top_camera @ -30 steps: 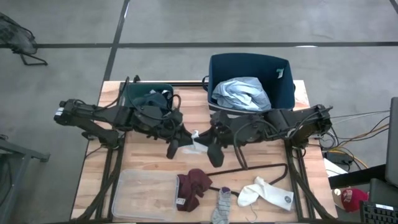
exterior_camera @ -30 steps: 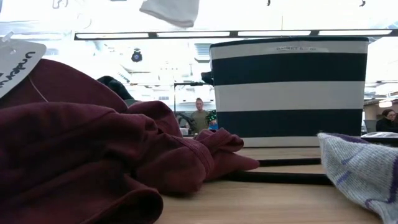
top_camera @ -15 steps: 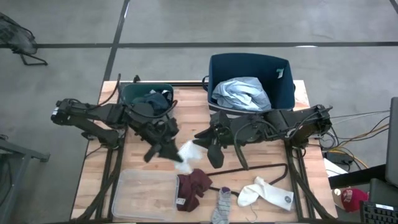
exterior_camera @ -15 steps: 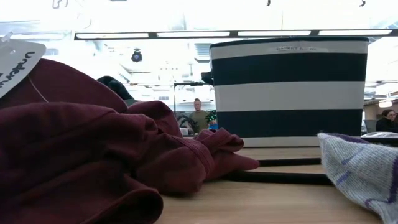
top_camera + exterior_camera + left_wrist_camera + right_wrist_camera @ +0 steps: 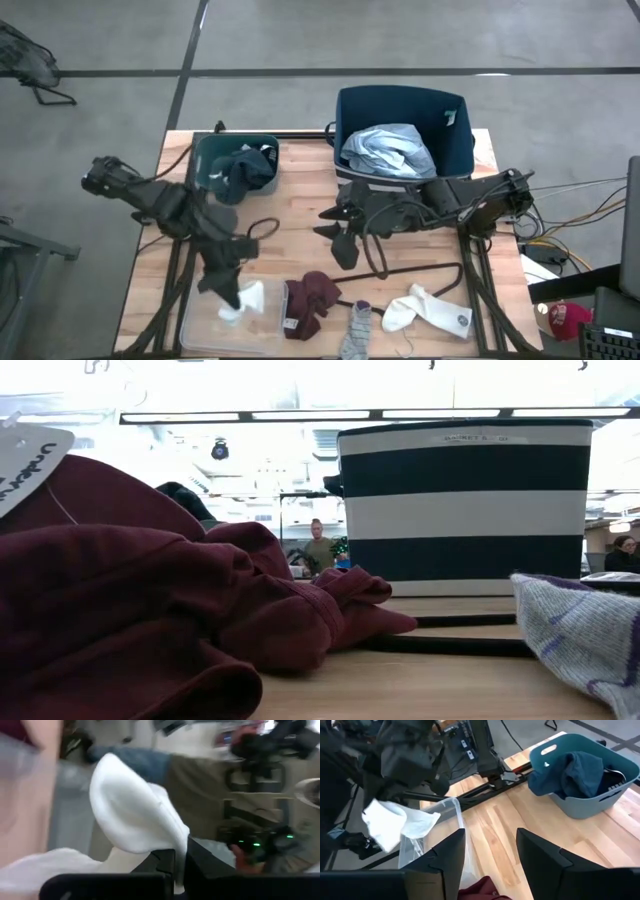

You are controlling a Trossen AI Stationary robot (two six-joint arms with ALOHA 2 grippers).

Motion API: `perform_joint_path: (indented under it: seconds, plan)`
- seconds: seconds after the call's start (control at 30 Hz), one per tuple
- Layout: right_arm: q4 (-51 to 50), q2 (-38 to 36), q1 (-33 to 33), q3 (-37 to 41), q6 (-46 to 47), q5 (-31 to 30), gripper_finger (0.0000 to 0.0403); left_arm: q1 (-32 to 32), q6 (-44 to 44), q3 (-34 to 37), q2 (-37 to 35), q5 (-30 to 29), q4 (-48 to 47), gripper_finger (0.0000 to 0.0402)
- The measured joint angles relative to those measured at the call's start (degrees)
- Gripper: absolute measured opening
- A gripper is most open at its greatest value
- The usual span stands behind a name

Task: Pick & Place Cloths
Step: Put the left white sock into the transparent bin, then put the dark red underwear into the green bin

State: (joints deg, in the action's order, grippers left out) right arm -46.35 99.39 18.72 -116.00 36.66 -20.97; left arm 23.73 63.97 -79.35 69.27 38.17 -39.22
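Observation:
My left gripper (image 5: 231, 296) is shut on a white sock (image 5: 247, 299) over the clear plastic tray (image 5: 205, 325) at the near left. My right gripper (image 5: 334, 231) stands open and holds nothing at the table's middle, near the striped basket (image 5: 455, 150) that holds the light blue shirt (image 5: 388, 150). Dark navy clothes (image 5: 240, 172) fill the teal bin (image 5: 207, 152). A maroon piece (image 5: 314, 300), a grey sock (image 5: 358, 330) and a white sock (image 5: 425, 308) lie along the near edge, next to the black wire hanger (image 5: 410, 273). My left gripper pinches a fold of the white sock (image 5: 176, 851) between its two fingers. The fingers slant down toward the table's near edge. The sock (image 5: 395, 822) hangs slack from them over the tray; whether its lower end touches the tray I cannot tell.
The hanger's wire runs between my right gripper and the near socks. The low view shows the maroon piece (image 5: 150, 610) close up, the grey sock (image 5: 580, 640) and the striped basket (image 5: 465, 500). Bare wood lies at the table's middle between the two arms.
Both grippers met at the white sock in the table's middle. My right gripper has opened and let go of it. My left gripper has carried the sock toward the table's near left, out over the clear tray, and has tipped downward.

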Motion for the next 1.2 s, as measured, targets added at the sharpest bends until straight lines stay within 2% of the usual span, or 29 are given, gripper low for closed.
perform_joint_path:
  seconds: [0.17, 0.27, 0.53, 0.63, 0.77, 0.93, 1.07, 1.2]
  plan:
    - [0.02, 0.02, 0.00, 1.06, 0.44, -0.07, 0.0188, 4.27, 0.17, 0.02, 1.45, -7.02, -9.61, 0.0017]
    - [-0.15, 0.02, 0.00, 2.03, 1.19, -0.07, 0.0192, 5.36, 0.00, 0.92, 2.66, -7.53, -13.62, 0.0018]
    - [-2.31, 0.04, 0.02, 5.10, 4.22, 0.29, 0.0178, 6.35, 0.78, 9.02, 3.83, -7.59, -11.22, 0.0029]
    - [-3.43, 0.04, 0.15, 7.10, 6.57, 1.71, 0.0172, 6.33, 0.23, 11.17, 3.83, -7.71, -10.97, 0.0061]
    - [-2.82, 0.02, 0.18, 10.61, 8.92, 5.05, 0.0173, 6.33, -0.74, 12.71, 3.83, -8.57, -10.16, 0.0125]
    - [-1.18, 0.07, 0.20, 16.44, 11.07, 7.81, 0.0185, 6.33, -2.85, 12.92, 3.79, -5.55, -7.78, 0.0195]
    - [5.79, 0.01, 0.17, 23.29, 11.01, 8.07, 0.0194, 6.24, -3.97, 12.61, 3.39, -5.75, -3.19, 0.0217]
    - [16.26, 0.07, 0.17, 30.37, 10.94, 9.37, 0.0200, 5.64, -3.93, 12.61, 2.39, -5.97, 3.72, 0.0219]
